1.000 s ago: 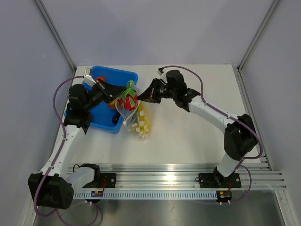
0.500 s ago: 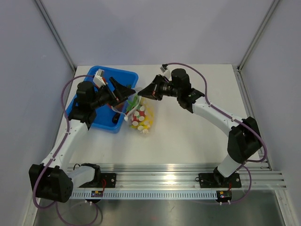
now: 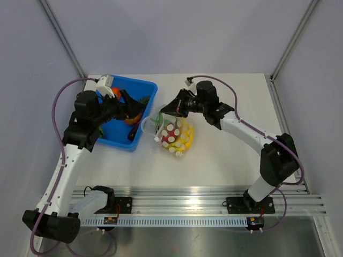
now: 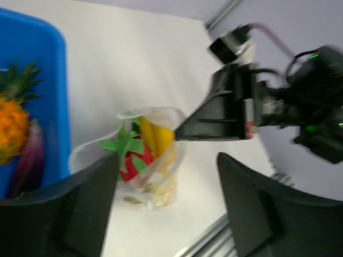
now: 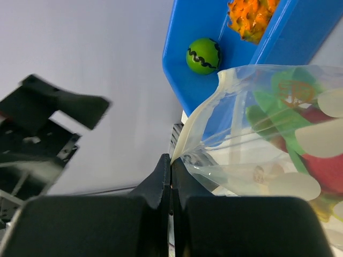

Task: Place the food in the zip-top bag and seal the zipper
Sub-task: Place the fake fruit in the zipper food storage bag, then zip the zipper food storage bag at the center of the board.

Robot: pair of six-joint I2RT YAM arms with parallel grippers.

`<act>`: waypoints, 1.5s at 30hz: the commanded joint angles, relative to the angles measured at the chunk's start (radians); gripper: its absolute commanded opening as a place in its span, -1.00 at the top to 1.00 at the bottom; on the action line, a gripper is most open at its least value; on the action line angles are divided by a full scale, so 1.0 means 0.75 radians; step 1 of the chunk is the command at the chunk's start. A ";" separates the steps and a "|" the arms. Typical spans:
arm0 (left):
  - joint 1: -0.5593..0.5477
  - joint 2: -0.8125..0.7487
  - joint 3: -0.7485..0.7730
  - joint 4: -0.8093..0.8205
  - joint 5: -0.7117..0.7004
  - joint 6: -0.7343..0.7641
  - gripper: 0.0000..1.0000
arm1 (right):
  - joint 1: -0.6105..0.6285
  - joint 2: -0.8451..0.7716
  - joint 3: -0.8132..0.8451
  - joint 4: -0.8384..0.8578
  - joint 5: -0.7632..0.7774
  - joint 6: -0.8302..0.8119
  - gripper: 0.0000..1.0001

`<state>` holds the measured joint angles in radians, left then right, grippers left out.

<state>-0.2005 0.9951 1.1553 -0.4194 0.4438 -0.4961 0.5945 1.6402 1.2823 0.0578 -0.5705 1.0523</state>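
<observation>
The clear zip-top bag [image 3: 174,135] hangs over the table just right of the blue bin, its mouth open toward the left. Inside it is food: a pink-red fruit with green leaves [image 4: 130,155] and a yellow piece [image 4: 158,136]. My right gripper [image 3: 163,111] is shut on the bag's mouth edge, pinching the pale zipper strip [image 5: 199,118] between its fingertips [image 5: 163,166]. My left gripper [image 3: 136,106] stands open and empty over the bin's right side, a short way left of the bag mouth.
The blue bin [image 3: 107,135] at the table's left holds more food: an orange spiky fruit [image 5: 249,16], a green ball [image 5: 203,55], an orange pineapple [image 4: 10,120] and a purple piece [image 4: 27,166]. Metal rails [image 3: 203,206] run along the near edge.
My left gripper opened, dropped the pink-red fruit into the bag and drew back left over the bin. The right gripper carried the bag a little to the right.
</observation>
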 commanded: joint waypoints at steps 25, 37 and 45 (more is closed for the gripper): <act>-0.246 0.279 -0.258 0.212 -0.168 0.199 -0.50 | -0.007 -0.229 -0.047 -0.187 -0.145 -0.233 1.00; -0.291 0.447 -0.086 0.209 -0.046 -0.050 1.00 | -0.009 -0.323 0.151 -0.809 0.197 -0.666 -0.21; -0.291 0.355 -0.058 0.218 -0.051 -0.347 1.00 | 0.172 -0.796 -0.285 -0.658 0.752 -1.144 -0.23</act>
<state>-0.4179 1.3426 1.0454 -0.3214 0.3882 -0.6292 0.6483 1.1549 1.1900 -0.4858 -0.2111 0.4232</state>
